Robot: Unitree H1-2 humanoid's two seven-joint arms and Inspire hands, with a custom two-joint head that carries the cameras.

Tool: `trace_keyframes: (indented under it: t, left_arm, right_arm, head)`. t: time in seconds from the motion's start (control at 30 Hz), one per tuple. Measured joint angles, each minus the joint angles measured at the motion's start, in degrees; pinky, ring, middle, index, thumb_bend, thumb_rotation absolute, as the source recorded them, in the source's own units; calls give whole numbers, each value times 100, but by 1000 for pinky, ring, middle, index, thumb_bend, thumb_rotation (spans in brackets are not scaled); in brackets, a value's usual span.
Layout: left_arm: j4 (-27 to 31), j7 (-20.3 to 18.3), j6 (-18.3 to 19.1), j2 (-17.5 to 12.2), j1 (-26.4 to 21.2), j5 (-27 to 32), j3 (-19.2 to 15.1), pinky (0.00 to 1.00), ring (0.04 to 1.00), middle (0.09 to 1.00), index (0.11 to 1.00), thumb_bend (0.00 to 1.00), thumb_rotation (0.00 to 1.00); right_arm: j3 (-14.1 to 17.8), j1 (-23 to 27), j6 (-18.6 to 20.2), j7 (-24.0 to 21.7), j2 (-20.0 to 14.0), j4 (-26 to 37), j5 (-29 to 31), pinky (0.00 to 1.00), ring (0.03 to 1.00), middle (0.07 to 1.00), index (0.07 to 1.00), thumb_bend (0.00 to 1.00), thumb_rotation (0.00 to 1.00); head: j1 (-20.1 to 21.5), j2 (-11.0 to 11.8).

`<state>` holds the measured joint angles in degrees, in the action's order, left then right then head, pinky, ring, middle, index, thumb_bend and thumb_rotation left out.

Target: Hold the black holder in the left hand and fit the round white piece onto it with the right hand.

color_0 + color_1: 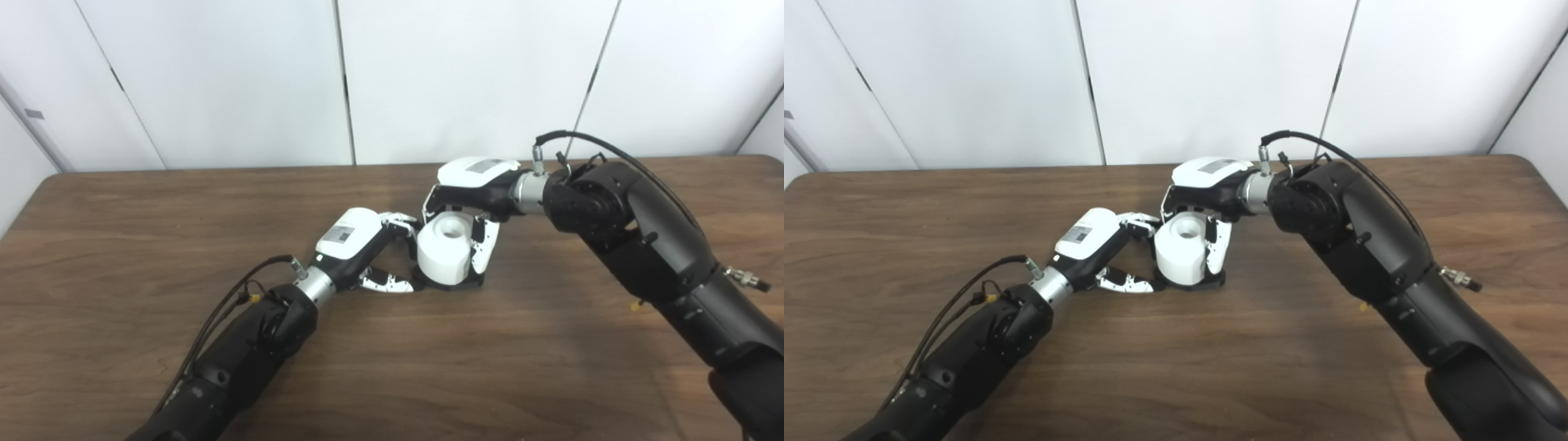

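Observation:
The round white piece [442, 251] stands upright on the black holder [452, 284], of which only the low base shows on the table; both also show in the right eye view [1181, 252]. My left hand [373, 245] comes in from the left, its thumb along the front of the base and its fingers behind the white piece, closed around the holder. My right hand [474, 187] reaches over from the right. Its fingers [484, 245] wrap the white piece's right side and back, shut on it.
The brown wooden table [184, 214] carries nothing else in view. White wall panels stand behind its far edge. My right forearm [649, 245] crosses the right side of the table and my left forearm [245, 355] crosses the front left.

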<state>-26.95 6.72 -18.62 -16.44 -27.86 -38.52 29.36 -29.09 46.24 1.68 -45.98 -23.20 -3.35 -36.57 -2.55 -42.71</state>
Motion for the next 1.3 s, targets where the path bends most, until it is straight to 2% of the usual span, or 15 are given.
trace_keyframes:
  t: [0.43,0.87,1.03,1.17,1.23,1.3]
  left_arm:
    - [-103,127,-21,45,-32,-2,7,628,776,785,478,524,72]
    - [-103,143,-21,47,-29,-5,24,623,772,788,478,524,73]
    - [-117,146,-32,46,-36,-5,27,622,769,784,478,523,73]
    - [-172,166,-67,46,-66,-5,33,628,774,787,478,524,72]
    - [-175,170,-70,47,-66,-5,34,631,775,785,478,524,72]
    - [-188,172,-88,47,-66,-3,31,633,775,783,478,524,73]
  right_arm:
    - [274,-71,49,66,41,-15,3,684,826,881,942,942,275]
    - [352,-67,48,46,16,13,19,720,869,919,990,1000,290]
    - [362,66,490,-533,-111,292,194,741,904,959,1000,1000,282]
    - [564,323,1000,-950,-332,695,419,720,909,966,1000,1000,278]
    - [661,447,1118,-1070,-484,837,581,734,909,961,990,1000,289]
    - [797,491,1165,-1080,-597,885,770,764,913,948,961,1000,256]
  head:
    - [35,26]
    - [26,18]
    - [53,52]
    - [70,88]
    - [70,88]
    - [70,97]
